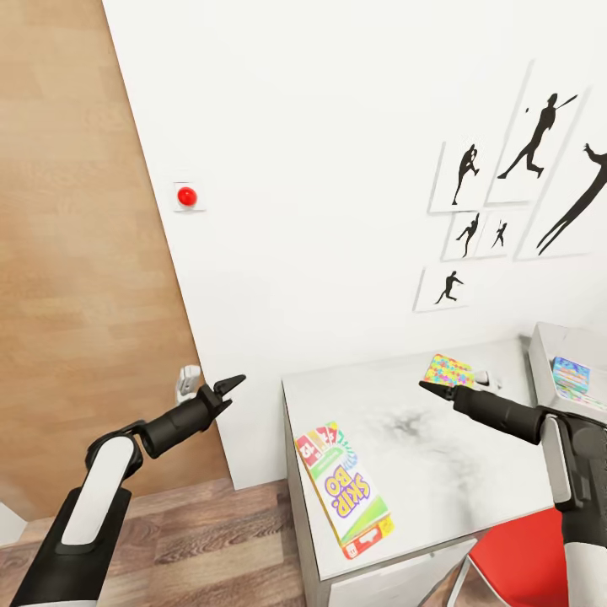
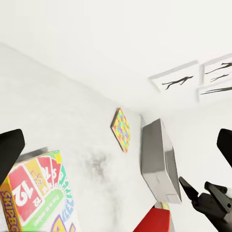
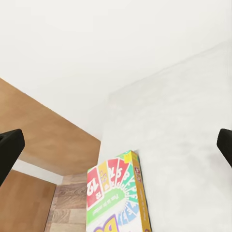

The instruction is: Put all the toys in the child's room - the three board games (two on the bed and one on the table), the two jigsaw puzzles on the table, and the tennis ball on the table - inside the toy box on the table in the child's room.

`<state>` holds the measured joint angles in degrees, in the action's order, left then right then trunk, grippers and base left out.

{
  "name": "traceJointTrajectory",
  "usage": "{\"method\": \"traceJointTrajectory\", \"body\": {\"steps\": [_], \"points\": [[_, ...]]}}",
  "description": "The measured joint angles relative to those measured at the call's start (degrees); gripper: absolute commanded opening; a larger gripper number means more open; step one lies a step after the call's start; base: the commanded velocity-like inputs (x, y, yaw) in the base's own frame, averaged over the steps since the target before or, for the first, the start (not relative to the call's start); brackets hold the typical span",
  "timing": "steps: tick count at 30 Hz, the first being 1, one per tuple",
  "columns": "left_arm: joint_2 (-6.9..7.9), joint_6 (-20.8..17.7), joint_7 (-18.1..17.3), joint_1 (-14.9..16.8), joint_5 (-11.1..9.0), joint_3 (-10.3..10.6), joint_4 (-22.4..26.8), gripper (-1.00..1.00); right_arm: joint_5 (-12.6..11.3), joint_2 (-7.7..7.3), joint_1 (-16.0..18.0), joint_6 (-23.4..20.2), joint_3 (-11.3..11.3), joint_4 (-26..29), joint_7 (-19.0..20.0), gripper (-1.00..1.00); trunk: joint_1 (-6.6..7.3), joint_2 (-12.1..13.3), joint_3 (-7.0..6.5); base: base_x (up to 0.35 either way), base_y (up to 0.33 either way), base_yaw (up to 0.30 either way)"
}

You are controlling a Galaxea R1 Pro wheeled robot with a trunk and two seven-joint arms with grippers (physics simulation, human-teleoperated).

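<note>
The red-green-yellow Skip-Bo board game (image 1: 344, 489) lies flat near the left front edge of the light grey table (image 1: 438, 455); it also shows in the wrist views as Skip-Bo (image 2: 36, 195) and Skip-Bo (image 3: 116, 195). A multicolour jigsaw puzzle (image 1: 448, 370) lies at the table's back, just beyond my open right gripper (image 1: 432, 386). The grey toy box (image 1: 552, 346) stands at the right, with a second puzzle (image 1: 572, 377) inside its outline. My left gripper (image 1: 232, 388) hangs open over the floor, left of the table, its dark fingers (image 2: 9, 150) wide apart.
A red chair (image 1: 531, 565) is tucked at the table's front right. The white wall behind carries black baseball-player prints (image 1: 523, 185) and a red button (image 1: 187, 196). A small white part (image 1: 187, 381) sits on my left gripper's wrist. Wood floor (image 1: 76, 253) stretches to the left.
</note>
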<state>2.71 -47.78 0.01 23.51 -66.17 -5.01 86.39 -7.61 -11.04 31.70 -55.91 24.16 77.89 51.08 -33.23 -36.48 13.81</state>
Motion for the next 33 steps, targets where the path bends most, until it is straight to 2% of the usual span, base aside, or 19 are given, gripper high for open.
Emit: {"method": "traceJointTrajectory", "body": {"steps": [13, 14, 18, 21, 22, 24, 33], "points": [[0.5, 0.1, 0.0, 0.0, 1.9, -1.6, -2.0, 1.0, 1.7, -0.47, 0.3, 0.1, -1.5, -0.7, 0.0, 1.0, 0.0, 0.0, 0.0, 0.0, 0.0, 0.0], [0.66, 0.1, 0.0, 0.0, 2.3, -2.1, -3.2, 1.0, 3.5, -0.29, 0.5, 0.1, -1.9, -1.3, -0.4, 1.0, 0.0, 0.0, 0.0, 0.0, 0.0, 0.0], [0.9, 0.2, 0.1, 0.0, 2.6, -2.3, -4.4, 1.0, 4.8, -0.08, 0.6, 0.1, -2.3, -2.5, -1.1, 1.0, 0.0, 0.0, 0.0, 0.0, 0.0, 0.0], [1.88, 0.2, 0.1, 0.1, 4.1, -2.5, -6.7, 1.0, 6.9, 0.29, 1.4, 0.1, -4.1, -5.8, -2.8, 1.0, 0.0, 0.0, 0.0, 0.0, 0.0, 0.0], [1.89, 0.2, 0.1, 0.1, 4.1, -2.5, -6.7, 1.0, 6.9, 0.29, 1.4, 0.1, -4.1, -5.8, -2.8, 1.0, 0.0, 0.0, 0.0, 0.0, 0.0, 0.0], [2.63, 0.3, -0.1, 0.2, 4.8, -2.6, -8.5, 1.0, 7.7, 0.58, 2.3, 0.2, -5.6, -8.0, -4.0, 1.0, 0.0, 0.0, 0.0, 0.0, 0.0, 0.0], [3.76, 0.9, 0.0, 0.9, 5.7, -2.6, -12.6, 1.0, 8.7, 0.97, 3.8, 0.3, -7.8, -11.4, -5.6, 1.0, 0.0, 0.0, 0.0, 0.0, 0.0, 0.0]]}}
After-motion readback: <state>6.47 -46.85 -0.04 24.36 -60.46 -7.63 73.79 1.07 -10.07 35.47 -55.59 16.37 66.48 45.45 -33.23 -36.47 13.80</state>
